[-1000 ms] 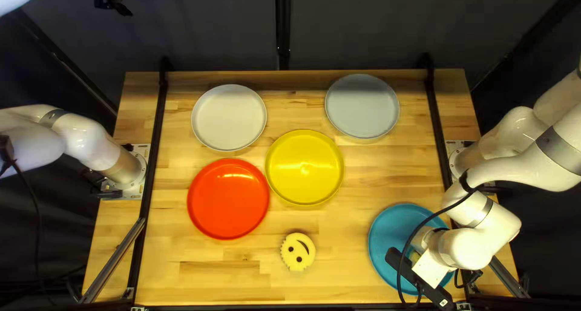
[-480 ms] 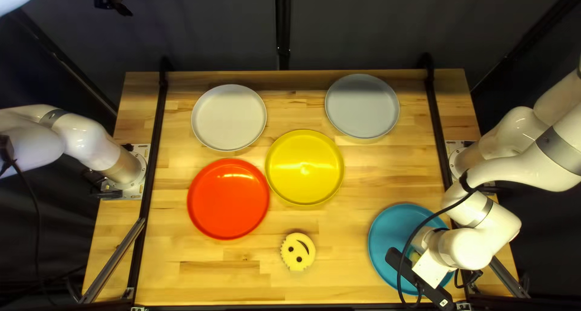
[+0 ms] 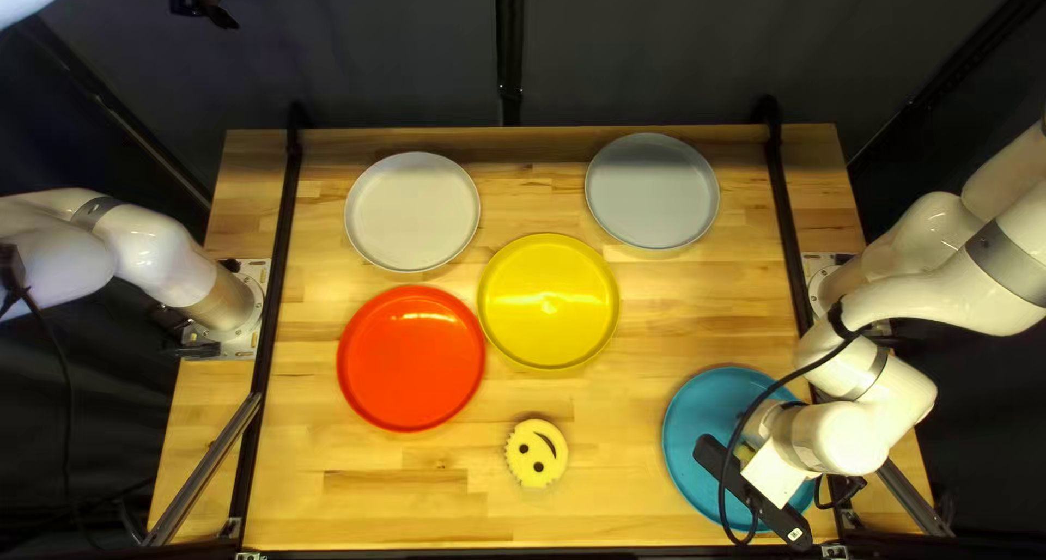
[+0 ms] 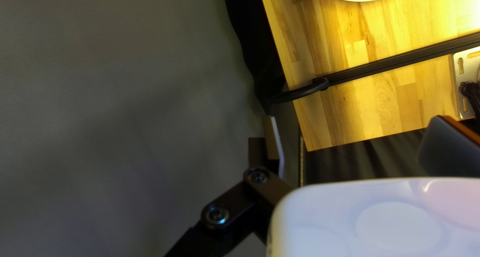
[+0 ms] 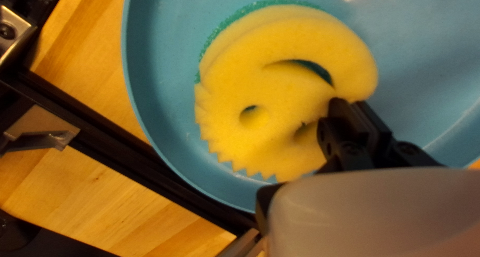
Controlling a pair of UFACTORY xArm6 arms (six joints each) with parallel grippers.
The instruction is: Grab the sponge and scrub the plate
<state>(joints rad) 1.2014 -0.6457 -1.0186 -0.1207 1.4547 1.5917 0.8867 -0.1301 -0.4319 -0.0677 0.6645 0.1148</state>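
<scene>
Pinching yellow sponge [image 5: 290, 92] by edge, right end effector [image 3: 754, 488], above blue plate [image 3: 689, 424]

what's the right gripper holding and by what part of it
The yellow sponge, pinched by its edge, near one end of the smile cutout.
</scene>
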